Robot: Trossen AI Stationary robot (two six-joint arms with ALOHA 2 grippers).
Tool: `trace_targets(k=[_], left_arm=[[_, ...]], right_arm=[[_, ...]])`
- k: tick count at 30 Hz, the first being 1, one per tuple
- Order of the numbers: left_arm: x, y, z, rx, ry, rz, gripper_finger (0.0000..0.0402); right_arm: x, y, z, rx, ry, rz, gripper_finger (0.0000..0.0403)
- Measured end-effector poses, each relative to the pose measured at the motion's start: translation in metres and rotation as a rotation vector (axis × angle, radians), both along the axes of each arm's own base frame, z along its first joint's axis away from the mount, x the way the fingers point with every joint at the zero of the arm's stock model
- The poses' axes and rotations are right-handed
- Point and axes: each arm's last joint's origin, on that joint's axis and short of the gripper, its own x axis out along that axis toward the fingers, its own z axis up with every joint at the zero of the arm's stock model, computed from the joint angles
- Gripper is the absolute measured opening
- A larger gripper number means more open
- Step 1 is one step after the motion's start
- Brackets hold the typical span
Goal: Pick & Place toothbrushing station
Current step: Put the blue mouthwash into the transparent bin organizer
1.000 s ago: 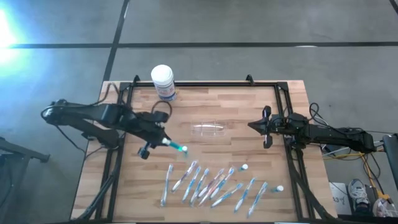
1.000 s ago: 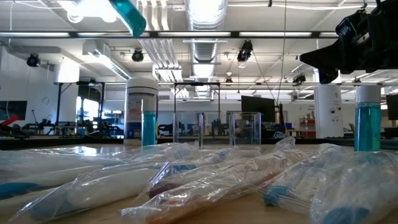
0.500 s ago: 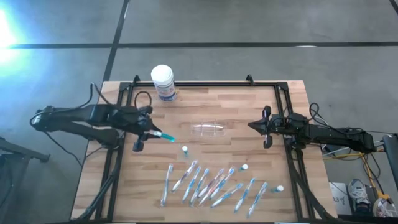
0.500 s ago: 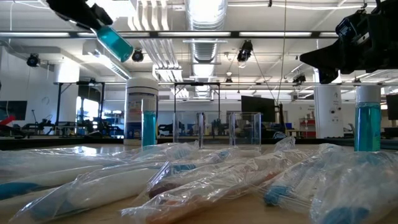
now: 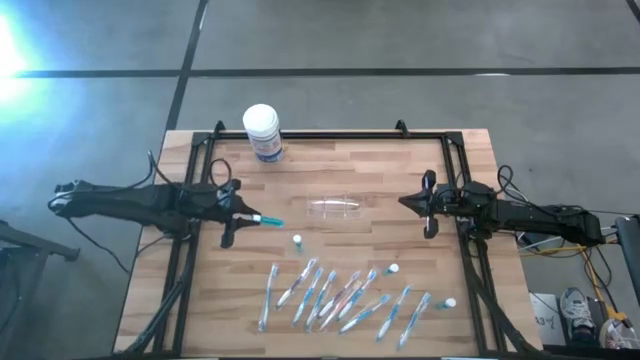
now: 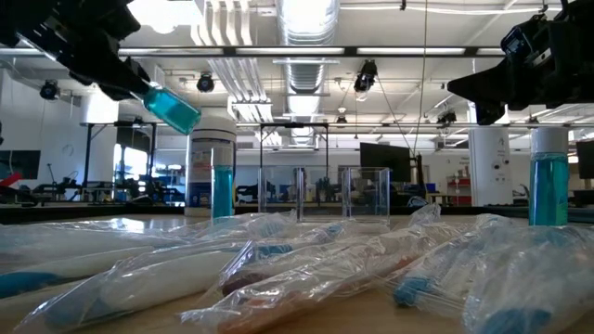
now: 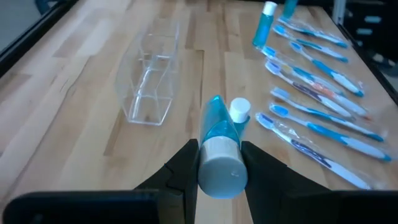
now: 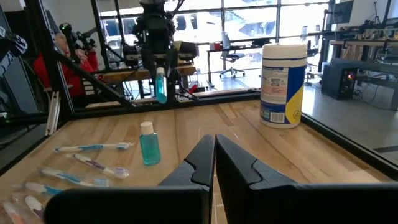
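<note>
The see-through toothbrushing station [image 5: 337, 208] lies on the wooden table near its middle; it also shows in the left wrist view [image 7: 149, 81]. My left gripper [image 5: 238, 216] is to its left, above the table, shut on a teal tube with a white cap [image 5: 265, 220], which also shows in the low view [image 6: 172, 109]. My right gripper [image 5: 405, 203] is to the station's right, shut and empty, with its fingers together in the right wrist view [image 8: 214, 149]. My left gripper pinches the tube's white cap end [image 7: 221, 168] between its two fingers. The fingers come about level from the table's left and lie along the tube. The tube sticks out ahead of them toward the table's right, lifted clear, its teal end tilted a little down [image 6: 181, 116].
A white tub with a blue label [image 5: 262, 131] stands at the far edge. Several bagged toothbrushes [image 5: 340, 295] lie in a row near the front. Small teal bottles stand at the left [image 5: 297, 241], the middle [image 5: 392, 269] and the right [image 5: 449, 302] of the row. A black frame [image 5: 455, 160] borders the table.
My left gripper has drawn back toward the table's left edge with the teal tube, away from the small bottle nearest the station, and stays shut on it. In the low view the tube has come down and turned to a flatter slant.
</note>
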Motion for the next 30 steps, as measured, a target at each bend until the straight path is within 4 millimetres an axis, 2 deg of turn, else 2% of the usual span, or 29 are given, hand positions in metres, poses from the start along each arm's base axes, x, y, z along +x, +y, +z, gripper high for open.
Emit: trace_targets(k=[8,13,16,20,24,27,30], left_arm=[[-0.006,0.002,-0.024,-0.009,-0.049,0.052,0.0099],[-0.007,0.002,-0.031,-0.017,-0.042,0.067,0.0099],[-0.005,0.003,-0.027,-0.012,-0.086,0.101,0.0099],[0.003,0.006,0.001,0.006,-0.16,0.154,0.0099],[0.014,0.009,0.035,0.053,-0.138,0.158,0.0099],[0.03,0.012,0.065,0.098,-0.108,0.164,0.0099],[0.056,0.016,0.09,0.166,-0.061,0.153,0.0099]], right_arm=[[0.0,0.0,0.0,0.0,0.0,0.0,0.0013],[0.0,0.0,0.0,0.0,0.0,0.0,0.0013],[0.0,0.0,0.0,-0.002,0.001,0.0,0.0013],[0.0,0.0,0.0,-0.003,0.001,0.0,0.0013],[0.0,0.0,0.0,-0.003,0.001,0.0,0.0013],[0.0,0.0,0.0,-0.003,0.001,0.0,0.0013],[0.0,0.0,0.0,-0.002,0.001,0.0,0.0013]])
